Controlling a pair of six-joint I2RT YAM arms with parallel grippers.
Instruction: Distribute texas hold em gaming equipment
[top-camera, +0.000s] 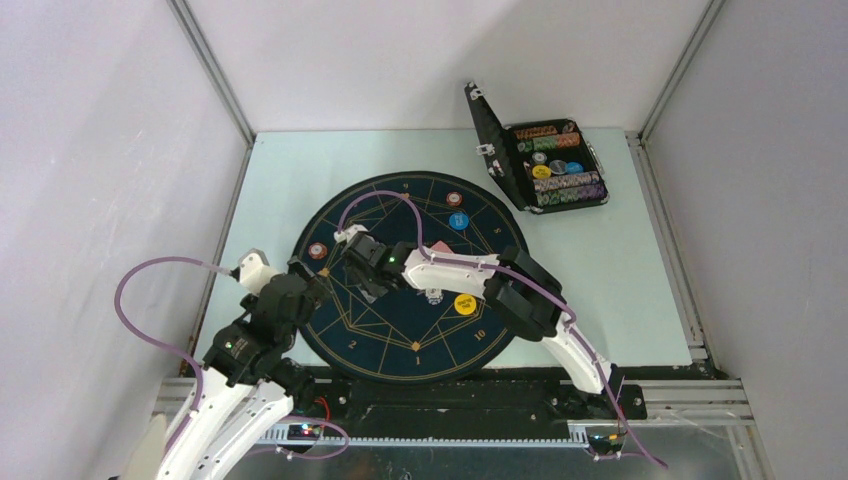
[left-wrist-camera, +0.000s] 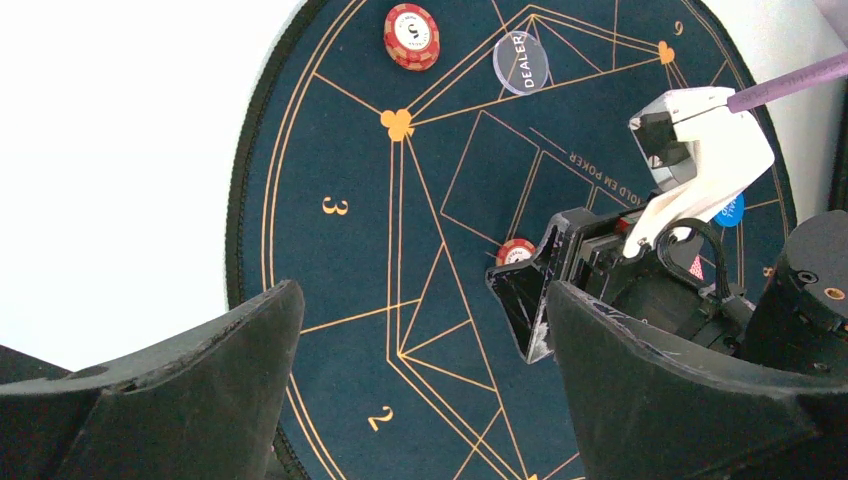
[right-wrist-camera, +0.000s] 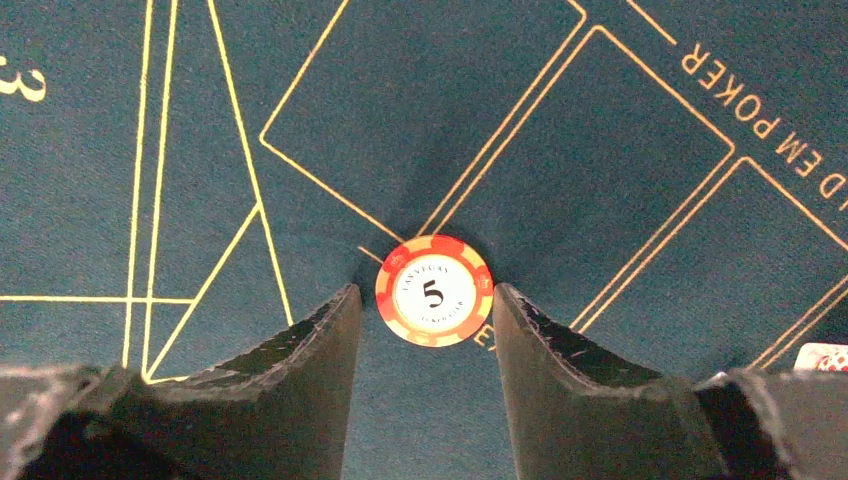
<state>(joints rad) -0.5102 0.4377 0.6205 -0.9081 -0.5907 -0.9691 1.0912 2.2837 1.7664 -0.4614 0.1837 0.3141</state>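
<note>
A red "5" chip (right-wrist-camera: 434, 290) lies flat on the dark-blue mat (right-wrist-camera: 560, 150) between the fingertips of my right gripper (right-wrist-camera: 424, 292). The jaws have drawn in to about the chip's width: the right finger meets its edge and a thin gap shows on the left. From the left wrist the same chip (left-wrist-camera: 515, 250) peeks out beside that gripper. My left gripper (left-wrist-camera: 422, 300) hangs wide open over the mat near the "2", holding nothing. Also on the mat are another red chip (left-wrist-camera: 412, 36), a clear DEALER disc (left-wrist-camera: 521, 62), a blue disc (top-camera: 458, 220) and a yellow disc (top-camera: 465, 304).
The black hinged case (top-camera: 545, 165) stands open at the back right, with rows of chips and discs inside. A pink-red card corner (right-wrist-camera: 822, 356) shows at the right edge of the right wrist view. A third red chip (top-camera: 454, 198) lies at the mat's far side.
</note>
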